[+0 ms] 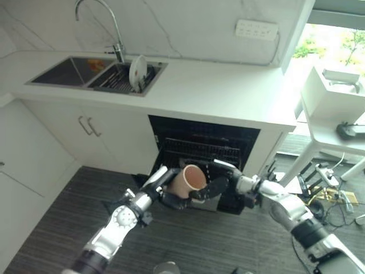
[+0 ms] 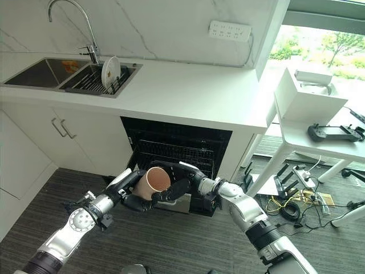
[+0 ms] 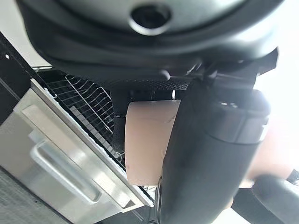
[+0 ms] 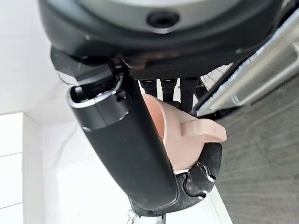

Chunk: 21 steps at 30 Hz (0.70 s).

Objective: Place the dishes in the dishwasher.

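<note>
White marble-look wall and a long white counter (image 2: 188, 91) framed the kitchen, with dark striped flooring (image 2: 171, 245) below. Set into the counter at the robot's left was a double sink (image 2: 63, 74) under a curved tap (image 2: 85, 25), and a white plate (image 2: 110, 71) stood on edge in the sink's rack. Under the counter the dishwasher (image 2: 177, 151) gaped open, its wire rack (image 2: 174, 154) pulled forward above a silver front panel (image 3: 60, 154). To the right stood a white side table (image 2: 319, 140). In front of the dishwasher rack, both hands met on a pinkish-tan cup (image 2: 153, 181), tilted with its mouth facing up and right. The left hand (image 2: 134, 197) curled its fingers round the cup's body, while the right hand (image 2: 177, 188) held its fingers and thumb open about the rim side.
</note>
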Tool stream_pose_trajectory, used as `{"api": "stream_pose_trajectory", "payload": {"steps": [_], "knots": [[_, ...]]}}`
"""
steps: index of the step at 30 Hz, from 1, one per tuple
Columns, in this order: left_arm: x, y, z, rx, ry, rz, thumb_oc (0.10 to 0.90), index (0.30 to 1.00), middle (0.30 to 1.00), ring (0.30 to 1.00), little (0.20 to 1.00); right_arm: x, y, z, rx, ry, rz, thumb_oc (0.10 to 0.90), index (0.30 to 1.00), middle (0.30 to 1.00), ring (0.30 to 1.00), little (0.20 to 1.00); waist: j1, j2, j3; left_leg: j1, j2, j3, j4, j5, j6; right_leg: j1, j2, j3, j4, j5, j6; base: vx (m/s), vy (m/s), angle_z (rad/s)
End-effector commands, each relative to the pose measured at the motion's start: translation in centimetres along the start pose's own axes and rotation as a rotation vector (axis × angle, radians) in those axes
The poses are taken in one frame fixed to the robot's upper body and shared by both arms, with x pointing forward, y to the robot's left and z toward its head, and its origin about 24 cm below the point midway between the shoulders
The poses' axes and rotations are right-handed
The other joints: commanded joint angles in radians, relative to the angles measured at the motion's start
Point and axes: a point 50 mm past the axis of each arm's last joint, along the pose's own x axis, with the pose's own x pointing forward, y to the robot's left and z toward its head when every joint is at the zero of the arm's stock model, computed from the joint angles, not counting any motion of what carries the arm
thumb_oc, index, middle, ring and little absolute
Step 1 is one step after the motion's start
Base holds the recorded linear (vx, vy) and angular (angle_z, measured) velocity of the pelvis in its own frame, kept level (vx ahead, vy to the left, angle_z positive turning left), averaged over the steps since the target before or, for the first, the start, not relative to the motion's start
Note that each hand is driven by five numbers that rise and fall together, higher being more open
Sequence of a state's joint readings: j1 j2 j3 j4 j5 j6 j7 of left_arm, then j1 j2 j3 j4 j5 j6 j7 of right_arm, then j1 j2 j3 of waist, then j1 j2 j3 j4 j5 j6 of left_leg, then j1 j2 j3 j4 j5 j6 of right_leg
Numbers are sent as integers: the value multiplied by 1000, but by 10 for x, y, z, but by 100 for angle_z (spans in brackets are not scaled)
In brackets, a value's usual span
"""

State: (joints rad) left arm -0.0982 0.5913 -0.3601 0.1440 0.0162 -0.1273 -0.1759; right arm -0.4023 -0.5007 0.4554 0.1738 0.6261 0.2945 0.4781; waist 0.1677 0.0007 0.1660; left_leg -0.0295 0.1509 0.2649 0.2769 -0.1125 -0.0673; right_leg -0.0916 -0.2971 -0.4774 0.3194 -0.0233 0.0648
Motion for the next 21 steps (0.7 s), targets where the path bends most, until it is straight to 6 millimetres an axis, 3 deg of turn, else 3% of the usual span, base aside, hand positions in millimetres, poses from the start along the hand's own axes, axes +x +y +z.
{"api": "stream_pose_trajectory", "payload": {"steps": [1, 7, 12, 18, 20, 21], "knots": [[23, -6, 104, 72, -519, -68, 400, 300, 300, 300, 300, 39, 48, 71, 11, -299, 332, 800, 900, 900, 900, 900, 7, -16, -44, 7, -29, -43, 23, -51, 20, 116, 3, 61, -19, -93, 106, 9, 2, 7], [27, -12, 107, 60, -525, -70, 400, 300, 300, 300, 300, 45, 60, 72, -14, -301, 376, 800, 900, 900, 900, 900, 5, -13, -45, 6, -29, -38, 23, -50, 21, 117, 2, 61, -19, -93, 106, 1, 1, 1], [28, -14, 105, 48, -517, -69, 400, 300, 300, 300, 300, 44, 58, 77, -91, -313, 336, 800, 900, 900, 900, 900, 6, -15, -45, 6, -30, -40, 23, -49, 23, 116, 1, 65, -19, -93, 105, 0, 0, 0], [28, -16, 102, 7, -504, -67, 400, 300, 300, 300, 300, 42, 59, 89, -229, -324, 333, 800, 900, 900, 900, 900, 8, -16, -43, 4, -35, -46, 23, -50, 24, 113, 4, 71, -19, -93, 102, 0, 0, 0], [28, -15, 101, 3, -501, -62, 400, 300, 300, 300, 300, 41, 58, 95, -351, -316, 301, 800, 900, 900, 900, 900, 9, -18, -42, 3, -37, -47, 23, -50, 25, 111, 4, 73, -19, -92, 102, 0, 0, 0], [28, -14, 101, 5, -500, -55, 400, 300, 300, 300, 300, 38, 56, 103, -465, -314, 267, 733, 799, 799, 799, 799, 8, -19, -42, 2, -37, -45, 23, -50, 25, 110, 4, 75, -19, -92, 100, 0, 0, 0]]}}
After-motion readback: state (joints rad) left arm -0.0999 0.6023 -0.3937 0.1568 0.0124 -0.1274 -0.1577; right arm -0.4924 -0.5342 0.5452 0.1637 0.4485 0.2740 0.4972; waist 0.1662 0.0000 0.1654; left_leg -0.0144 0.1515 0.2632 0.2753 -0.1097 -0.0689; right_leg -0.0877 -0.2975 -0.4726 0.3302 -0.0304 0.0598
